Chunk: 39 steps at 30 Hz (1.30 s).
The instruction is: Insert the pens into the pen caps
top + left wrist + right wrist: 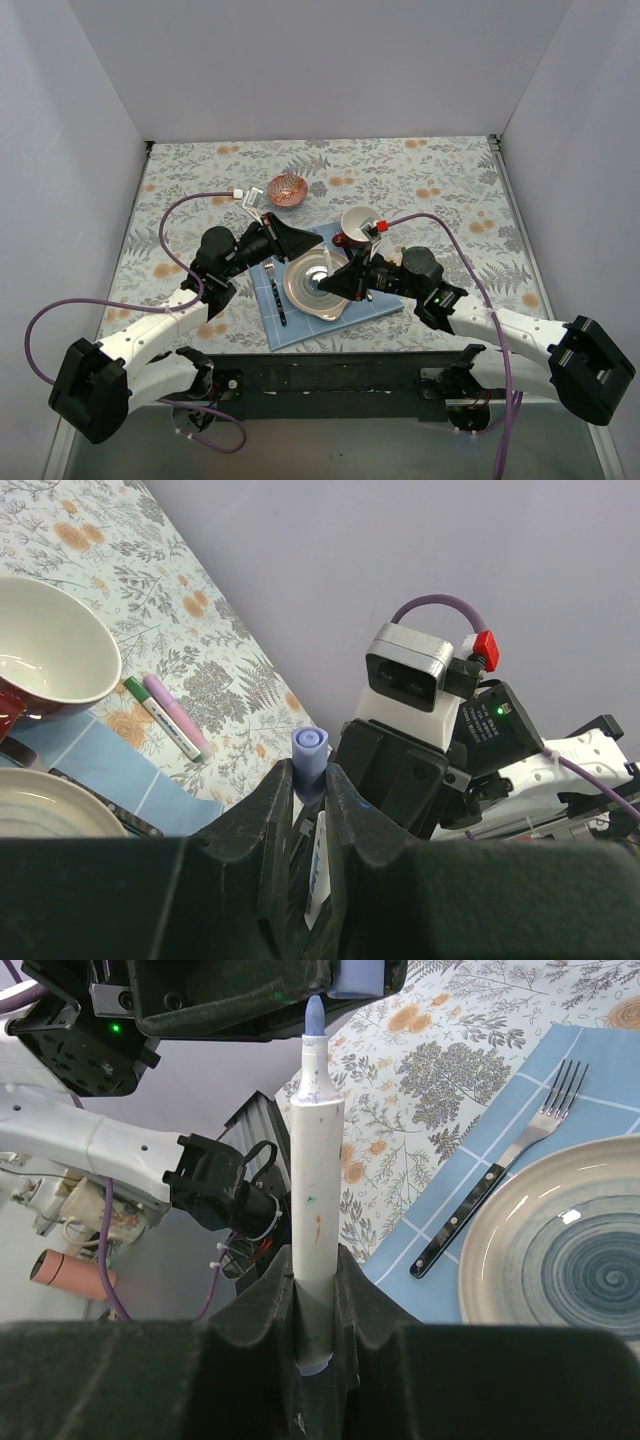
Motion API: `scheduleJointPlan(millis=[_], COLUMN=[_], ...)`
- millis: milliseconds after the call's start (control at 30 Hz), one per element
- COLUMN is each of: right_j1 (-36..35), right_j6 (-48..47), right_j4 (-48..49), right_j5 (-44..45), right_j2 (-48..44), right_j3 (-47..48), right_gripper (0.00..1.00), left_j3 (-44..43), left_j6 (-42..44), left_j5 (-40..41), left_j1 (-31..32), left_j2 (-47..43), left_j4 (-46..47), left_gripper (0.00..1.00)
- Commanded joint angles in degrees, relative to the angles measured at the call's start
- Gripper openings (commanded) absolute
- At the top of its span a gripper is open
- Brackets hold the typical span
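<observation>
**Top view.** A floral-patterned table [440, 170] carries a blue checked placemat [290, 330] with a round grey ceramic plate [318, 285] on it. The left gripper [298, 240] reaches in from 9 o'clock and the right gripper [340, 282] from 3 o'clock. They are close together above the plate. A red-and-white mug [358, 222] stands at 1 o'clock of the plate and a copper-coloured bowl [287, 189] at 11 o'clock. What the grippers carry is too small to make out here.

**Left wrist view.** The left gripper [310, 780] is clenched on a short lilac plastic pen cap [309, 748] with its open mouth facing outward. A green-ended marker pen [160, 712] and a pink marker pen [172, 712] lie side by side on the table at 10 o'clock, near the mug.

**Right wrist view.** The right gripper [318, 1270] grasps a white marker pen with a purple tip [318, 1180]. The pen is upright, its tip at 12 o'clock, just beside the cap and not yet inside. A dark-handled metal fork [500, 1185] lies at 3 o'clock.

The step in hand appears to be lining up tip and cap. The next move likely calls for a small sideways correction, then a straight push. Both grippers are in open air with room around them. The one tight spot is the two grippers facing each other.
</observation>
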<state>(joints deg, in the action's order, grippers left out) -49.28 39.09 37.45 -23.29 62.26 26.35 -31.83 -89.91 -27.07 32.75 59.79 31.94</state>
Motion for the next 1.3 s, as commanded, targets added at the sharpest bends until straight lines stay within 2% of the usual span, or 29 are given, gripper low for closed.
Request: scheduleJointPlan(millis=[0,267,1267], right_j1=[-0.64,-0.82,-0.82], right_j6=[0.20,0.37,0.11], right_j4=[2.36,2.71,2.63], right_j5=[-0.09,0.00,1.05], right_j2=[0.23,0.49,0.58], right_j3=[0.19,0.37,0.37], right_gripper=[0.01,0.01,0.01], left_j3=[-1.74,-3.06,0.81], left_j6=[0.79,1.31,1.14], left_j5=[1.14,1.14,-4.13], left_j1=[0.29,0.21,0.82], left_j2=[-0.20,-0.11,-1.08], left_j4=[-0.04,-0.92,1.28], left_gripper=[0.00,0.00,0.00])
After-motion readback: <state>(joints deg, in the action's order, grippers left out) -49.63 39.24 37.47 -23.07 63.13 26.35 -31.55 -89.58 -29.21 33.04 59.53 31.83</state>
